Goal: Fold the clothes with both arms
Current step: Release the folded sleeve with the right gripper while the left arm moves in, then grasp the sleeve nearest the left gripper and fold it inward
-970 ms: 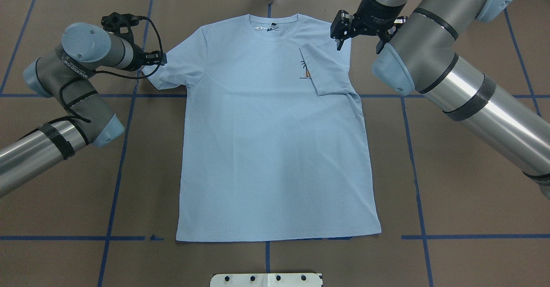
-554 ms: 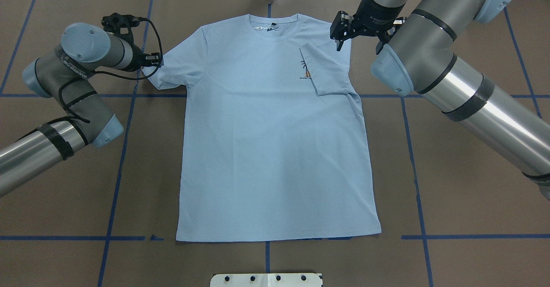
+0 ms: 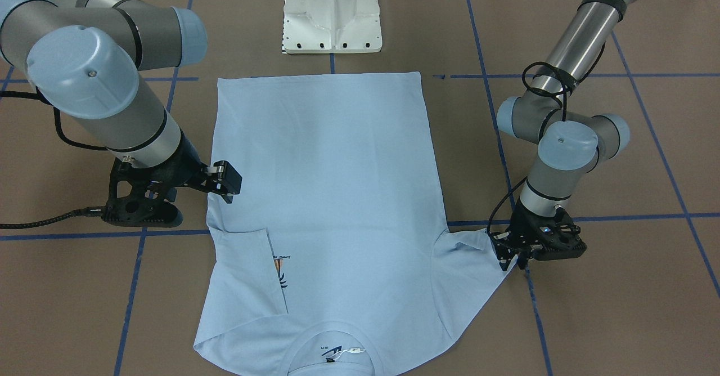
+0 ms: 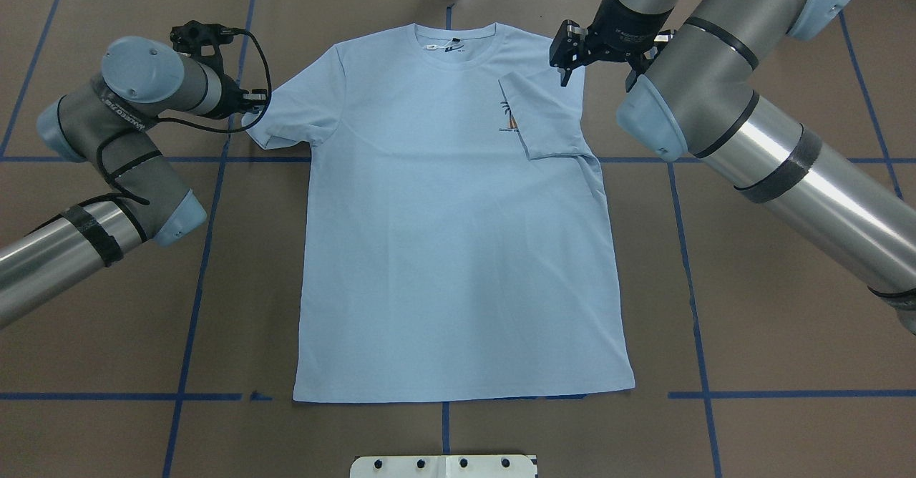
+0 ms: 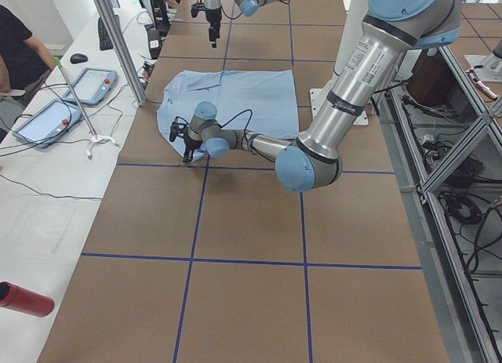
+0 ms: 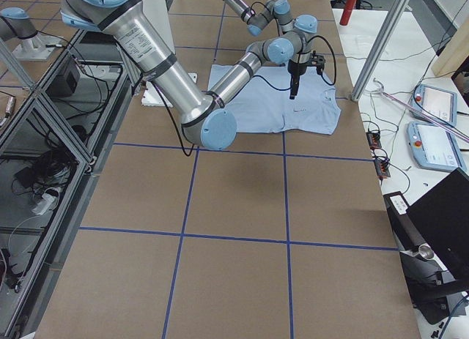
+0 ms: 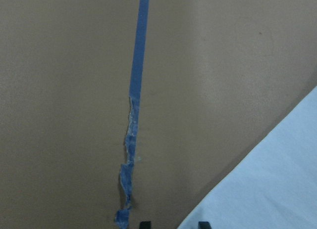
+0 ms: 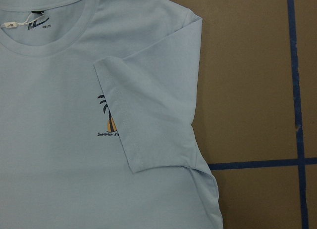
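Note:
The light blue T-shirt (image 4: pixel 458 249) lies flat and face up on the brown table, collar at the far edge. One sleeve (image 4: pixel 547 116) is folded inward and covers part of the palm-tree print (image 8: pixel 109 120). My right gripper (image 4: pixel 597 74) hangs open above that shoulder, touching nothing. My left gripper (image 4: pixel 259 97) is low at the tip of the other, flat sleeve (image 3: pixel 478 258). In the left wrist view its fingertips (image 7: pixel 143 224) stand apart, with the sleeve's edge (image 7: pixel 277 184) between them, and it is closing.
Blue tape lines (image 4: pixel 193 285) grid the brown table cover. The white pedestal base (image 3: pixel 332 16) stands at the shirt's hem side. A side desk with tablets (image 5: pixel 59 104), a metal post (image 5: pixel 118 41) and a person (image 5: pixel 16 49) sit beyond the collar end.
My left gripper has partly closed at the flat sleeve's tip. The right gripper has stayed in place. The shirt lies as before.

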Available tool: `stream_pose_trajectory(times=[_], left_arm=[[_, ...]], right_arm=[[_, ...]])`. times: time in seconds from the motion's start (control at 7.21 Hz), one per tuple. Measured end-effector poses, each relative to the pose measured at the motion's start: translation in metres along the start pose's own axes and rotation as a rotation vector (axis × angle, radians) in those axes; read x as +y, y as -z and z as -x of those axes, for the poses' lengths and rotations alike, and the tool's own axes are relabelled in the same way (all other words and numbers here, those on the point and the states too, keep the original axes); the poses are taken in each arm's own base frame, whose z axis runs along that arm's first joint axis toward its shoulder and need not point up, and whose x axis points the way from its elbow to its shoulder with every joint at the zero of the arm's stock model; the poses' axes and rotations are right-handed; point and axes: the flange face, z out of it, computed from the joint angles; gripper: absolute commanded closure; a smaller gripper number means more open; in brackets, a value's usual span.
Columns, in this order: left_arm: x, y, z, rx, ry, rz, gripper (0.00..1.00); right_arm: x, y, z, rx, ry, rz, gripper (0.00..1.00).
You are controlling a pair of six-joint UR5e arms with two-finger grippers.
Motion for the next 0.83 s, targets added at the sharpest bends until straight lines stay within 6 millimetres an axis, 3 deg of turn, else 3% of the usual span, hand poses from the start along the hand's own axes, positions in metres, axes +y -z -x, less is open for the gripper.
stream_pose_trajectory(times=[0.28, 0.42, 0.69, 0.83], left_arm=[[-0.003, 0.013, -0.012, -0.023, 0.005, 0.013, 1.0], [-0.008, 0.028, -0.031, -0.046, 0.013, 0.027, 1.0], [-0.033, 0.062, -0.104, -0.092, 0.046, 0.055, 1.0], [-0.044, 0.064, -0.155, -0.099, 0.086, 0.068, 1.0]], right_arm=[[0.0, -0.004, -0.001, 0.005, -0.002, 0.004, 0.0], [0.0, -0.005, -0.002, 0.007, -0.003, 0.005, 0.0], [0.0, -0.007, -0.002, 0.008, -0.003, 0.006, 0.0], [0.0, -0.007, -0.002, 0.009, -0.003, 0.007, 0.0]])
